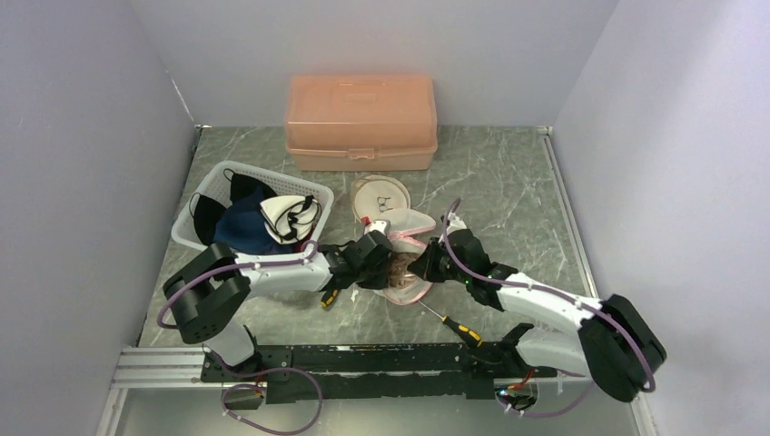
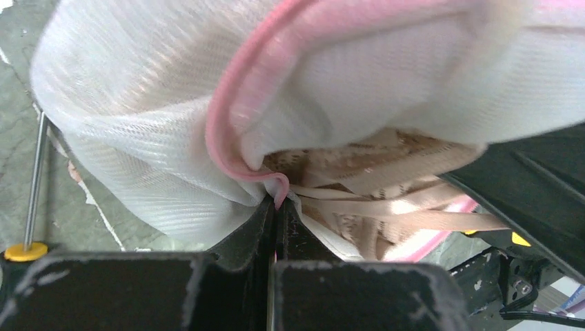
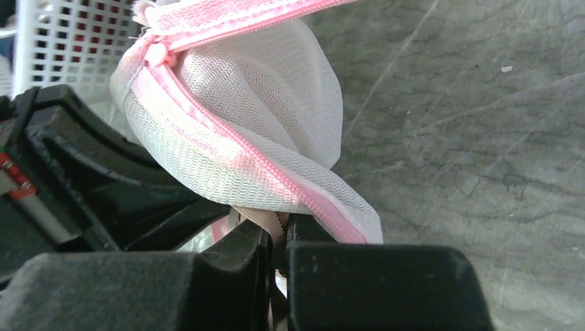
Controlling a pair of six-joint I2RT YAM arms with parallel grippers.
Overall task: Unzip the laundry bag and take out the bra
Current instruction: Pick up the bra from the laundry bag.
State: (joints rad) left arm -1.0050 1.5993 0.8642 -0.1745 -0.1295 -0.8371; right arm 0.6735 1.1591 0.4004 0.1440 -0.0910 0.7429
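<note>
Top view: white mesh, pink-trimmed laundry bag (image 1: 406, 225) mid grey marbled table (image 1: 508, 182), long axis far-to-near; beige lace bra (image 1: 398, 268) bulges at near end.
Left wrist: left gripper (image 2: 276, 207) clamped on bag's pink rim, mouth facing camera, flat bra straps inside.
Right wrist: right gripper (image 3: 279, 234) closed, seemingly on beige strap; pink zipper (image 3: 234, 145) runs diagonally.

No text, label or number is legible.

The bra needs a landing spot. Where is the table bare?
Bare: the table's far right, between box, bag and wall; a small corner between box and basket. Crowded: the middle, where left claw holds the bag and right claw the bra, screwdriver nearby.
</note>
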